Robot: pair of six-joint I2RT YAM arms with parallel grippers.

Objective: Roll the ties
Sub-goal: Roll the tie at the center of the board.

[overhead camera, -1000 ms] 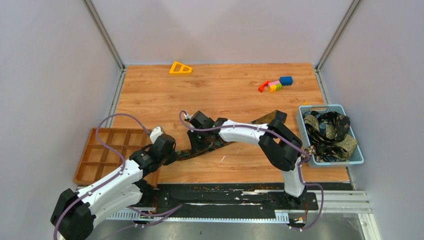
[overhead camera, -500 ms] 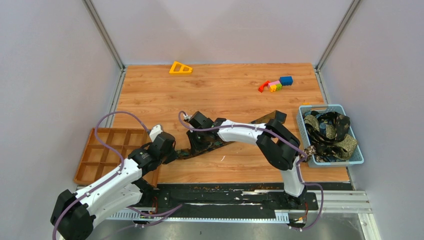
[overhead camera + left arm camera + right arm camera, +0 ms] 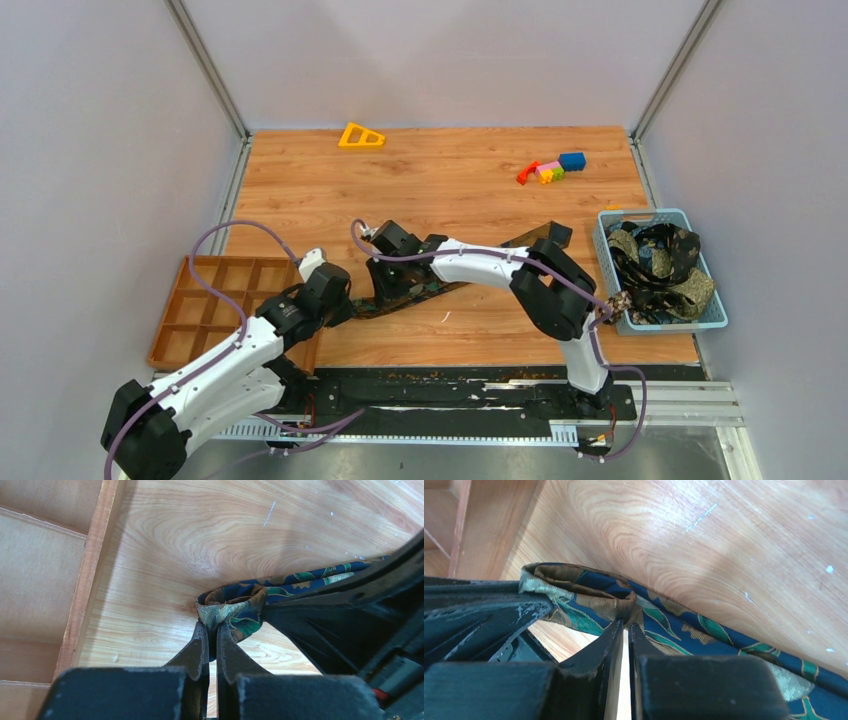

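Compartment tray (image 3: pixel 205 310): an orange-brown wooden tray at 8 o'clock on the desk (image 3: pixel 440 190), just beside the left arm's wrist.
Left pincer (image 3: pixel 210 632): pressed together, pinching the narrow, folded-over end of the tie (image 3: pixel 310 575); in the top view it (image 3: pixel 350 308) sits low on the desk at the tray's 3 o'clock side.
Tie: a dark strip with teal and gold pattern, lying on the desk around its centre, running from the left pincer at 8 o'clock up to its wide end (image 3: pixel 540 236) at 2 o'clock; the near end curls into a small loop between the two pincers.
Right pincer (image 3: pixel 624 627): nearly together, nipping a fold of the tie (image 3: pixel 704 627) just past the loop; from above it (image 3: pixel 385 295) stands close to the left pincer, on its 2 o'clock side.
Yellow triangle (image 3: pixel 361 135): at the far edge, 11 o'clock.
Toy blocks (image 3: pixel 550 170): a small colourful cluster at 1 o'clock, well apart from the tie.
Basket (image 3: pixel 680 324): pale blue, at 3 o'clock by the right edge.
Bundled ties (image 3: pixel 655 260): heaped loosely inside the basket.
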